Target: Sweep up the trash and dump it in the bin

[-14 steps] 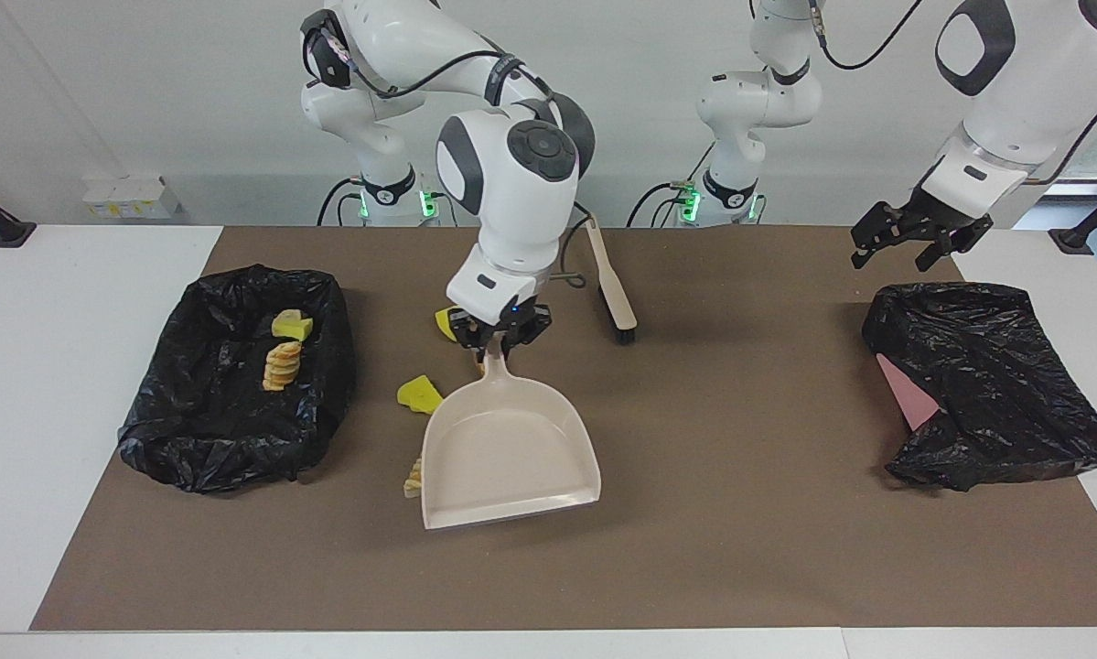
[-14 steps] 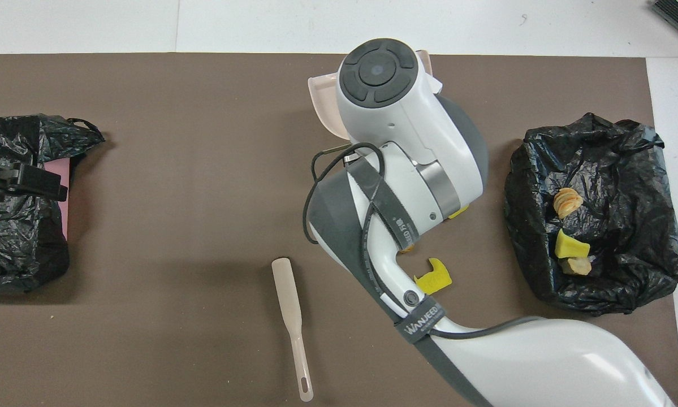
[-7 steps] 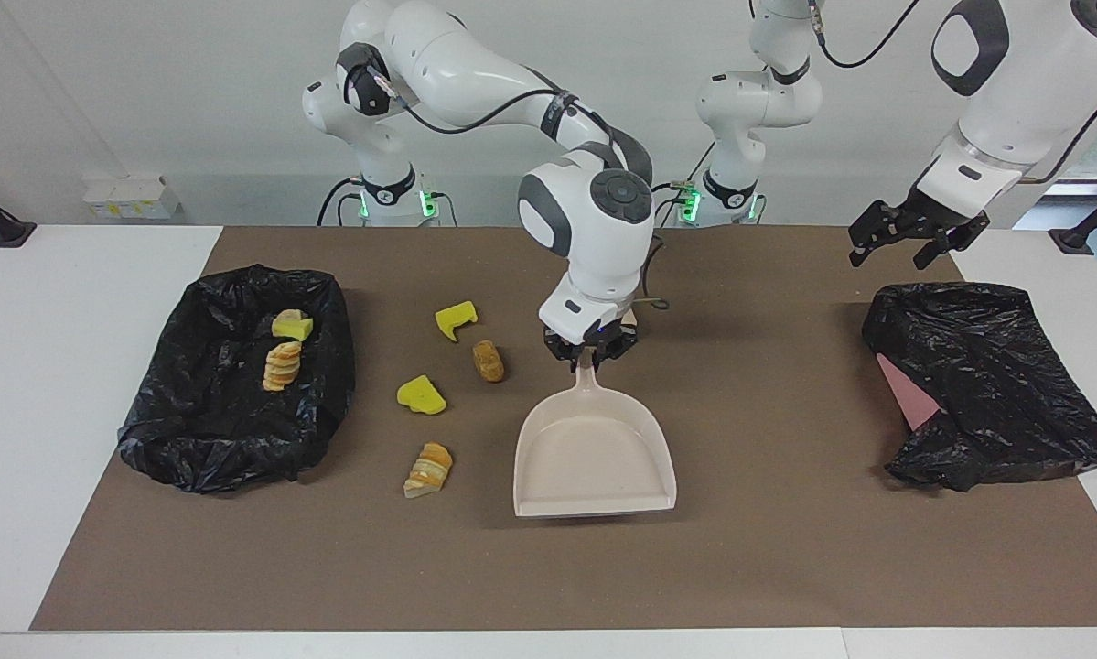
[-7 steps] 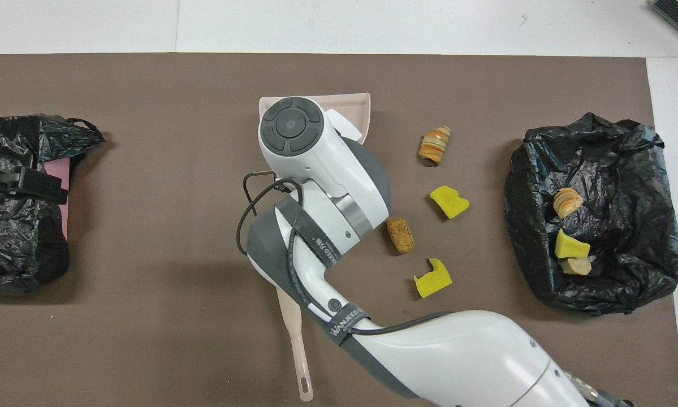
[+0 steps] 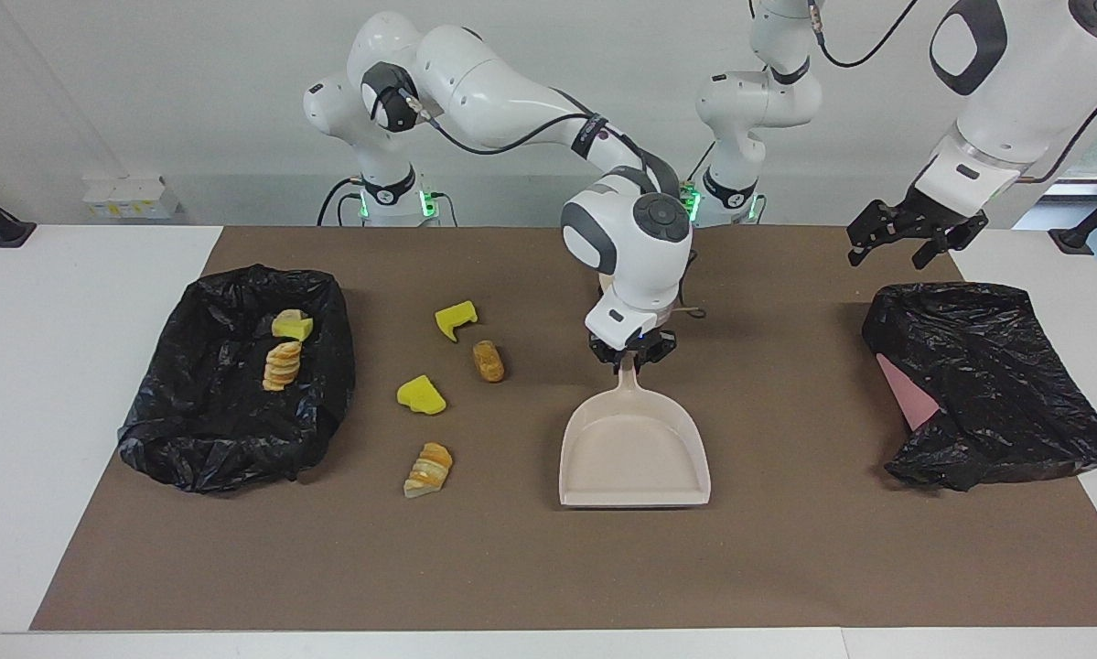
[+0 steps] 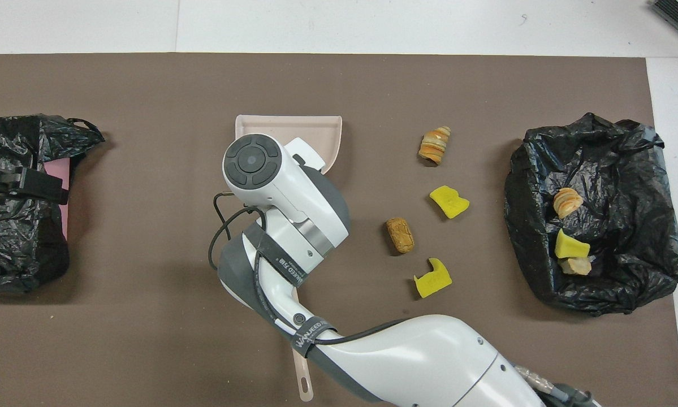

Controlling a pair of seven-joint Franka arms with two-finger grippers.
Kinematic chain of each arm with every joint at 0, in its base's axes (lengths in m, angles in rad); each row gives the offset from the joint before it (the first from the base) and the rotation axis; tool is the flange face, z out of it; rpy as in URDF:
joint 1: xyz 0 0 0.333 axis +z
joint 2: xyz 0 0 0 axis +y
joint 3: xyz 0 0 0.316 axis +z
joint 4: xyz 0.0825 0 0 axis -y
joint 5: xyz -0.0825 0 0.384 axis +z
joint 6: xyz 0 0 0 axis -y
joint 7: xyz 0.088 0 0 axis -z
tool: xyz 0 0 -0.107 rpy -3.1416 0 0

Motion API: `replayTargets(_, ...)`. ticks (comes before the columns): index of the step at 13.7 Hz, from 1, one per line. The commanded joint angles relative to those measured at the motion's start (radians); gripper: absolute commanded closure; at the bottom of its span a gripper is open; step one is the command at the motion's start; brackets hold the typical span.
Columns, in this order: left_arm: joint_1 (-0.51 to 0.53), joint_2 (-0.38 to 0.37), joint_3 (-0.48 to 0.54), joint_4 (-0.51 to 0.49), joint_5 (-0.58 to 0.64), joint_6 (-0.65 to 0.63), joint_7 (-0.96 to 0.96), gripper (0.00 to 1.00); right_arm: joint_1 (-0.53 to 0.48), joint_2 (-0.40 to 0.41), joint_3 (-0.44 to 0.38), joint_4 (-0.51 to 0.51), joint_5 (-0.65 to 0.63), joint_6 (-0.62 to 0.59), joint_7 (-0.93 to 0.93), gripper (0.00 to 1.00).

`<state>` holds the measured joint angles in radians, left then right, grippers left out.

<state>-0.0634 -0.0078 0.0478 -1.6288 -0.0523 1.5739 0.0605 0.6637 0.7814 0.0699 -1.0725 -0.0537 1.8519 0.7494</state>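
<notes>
The dustpan (image 5: 633, 455) has shifted toward the left arm's end, clear of the trash (image 5: 429, 394). Four chunks lie mid-mat beside the lined bin (image 5: 237, 375). The right gripper (image 5: 631, 353) clamps its handle; the left gripper (image 5: 914, 238) waits wide open. Recommended: keep the lip flat.

Both arms glossy white w/ dark grey joint caps, round button pad above each wrist. Black tools: right tool (image 5: 631, 359), left tool (image 5: 915, 245). Black cable strapped along right arm, strap lettered WANJEED. Green LEDs at bases.
</notes>
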Motion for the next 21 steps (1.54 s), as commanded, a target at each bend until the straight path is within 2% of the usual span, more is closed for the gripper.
replayTargets(1, -0.007, -0.024, 0.0, -0.031, 0.022, 0.032, -0.01, 0.0, -0.009, 0.033, 0.002, 0.033, 0.022, 0.032, 0.011, 1.0)
replayTargets(3, -0.007, -0.024, 0.0, -0.031, 0.022, 0.037, -0.01, 0.0, -0.009, 0.033, 0.002, 0.029, 0.014, 0.032, 0.01, 0.99)
replayTargets(5, -0.007, -0.023, -0.002, -0.031, 0.022, 0.038, -0.01, 0.0, -0.009, 0.03, 0.002, 0.023, 0.012, 0.017, -0.002, 0.91)
replayTargets(7, -0.007, -0.012, -0.002, -0.022, 0.022, 0.035, -0.016, 0.0, -0.009, 0.03, 0.002, 0.023, 0.009, 0.012, -0.008, 0.9)
replayTargets(9, -0.007, -0.006, -0.002, -0.014, 0.019, 0.034, -0.016, 0.0, -0.019, 0.019, -0.001, 0.023, 0.009, 0.012, -0.011, 0.63)
replayTargets(12, -0.009, 0.014, -0.003, -0.016, 0.016, 0.052, -0.014, 0.0, -0.027, -0.014, 0.001, 0.023, 0.012, -0.003, -0.042, 0.43)
replayTargets(14, -0.01, 0.018, -0.005, -0.023, 0.014, 0.081, -0.016, 0.0, -0.03, -0.072, 0.001, 0.013, 0.031, -0.052, -0.044, 0.34)
replayTargets(16, -0.036, 0.048, -0.006, -0.028, 0.012, 0.113, -0.016, 0.0, -0.012, -0.181, 0.002, -0.108, 0.029, -0.059, -0.03, 0.33)
replayTargets(18, -0.056, 0.074, -0.006, -0.033, 0.012, 0.142, -0.016, 0.0, 0.013, -0.314, 0.004, -0.292, 0.031, -0.025, -0.038, 0.13)
replayTargets(19, -0.082, 0.098, -0.006, -0.033, 0.012, 0.162, -0.019, 0.0, 0.023, -0.386, 0.005, -0.394, 0.034, 0.016, -0.035, 0.09)
replayTargets(21, -0.117, 0.139, -0.006, -0.033, 0.011, 0.213, -0.033, 0.0, 0.043, -0.5, 0.019, -0.56, 0.073, 0.062, -0.03, 0.09)
